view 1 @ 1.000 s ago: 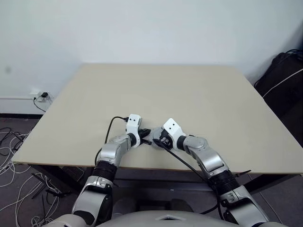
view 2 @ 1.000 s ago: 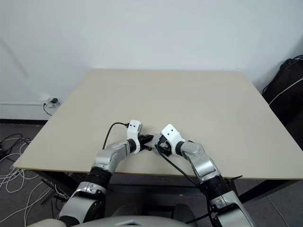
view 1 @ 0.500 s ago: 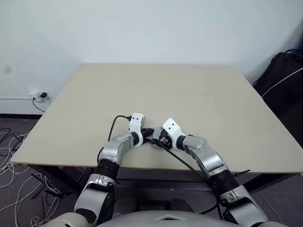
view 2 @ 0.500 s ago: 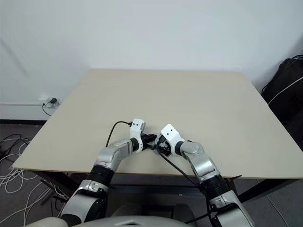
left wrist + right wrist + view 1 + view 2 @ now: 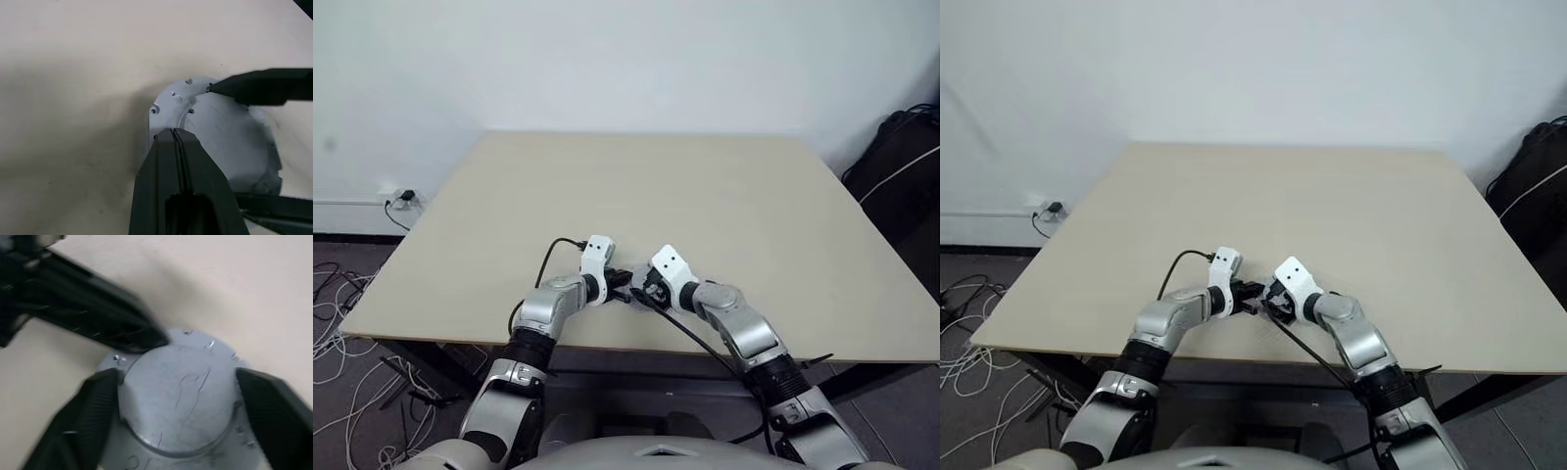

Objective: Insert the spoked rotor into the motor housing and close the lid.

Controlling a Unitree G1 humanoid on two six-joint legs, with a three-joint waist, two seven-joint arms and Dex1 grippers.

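Observation:
The lid (image 5: 178,401), a round grey disc with its smooth face and raised middle upward, sits on the motor housing on the beige table (image 5: 705,196) near the front edge. My right gripper (image 5: 178,374) is open, one finger (image 5: 93,416) on each side of the raised middle. My left gripper (image 5: 175,131) is shut, its joined tips resting on the lid (image 5: 230,147) at the rim. In the head views both grippers (image 5: 623,278) (image 5: 640,290) meet over the same spot. The spoked rotor is hidden.
The table's front edge (image 5: 636,348) runs nearer to me than the grippers. A black cable (image 5: 548,257) loops from my left wrist. A dark bag (image 5: 901,166) stands on the floor at the right; loose cables (image 5: 342,313) lie at the left.
My left wrist has tipped a little and stands slightly closer to the right gripper. The right arm has kept its place.

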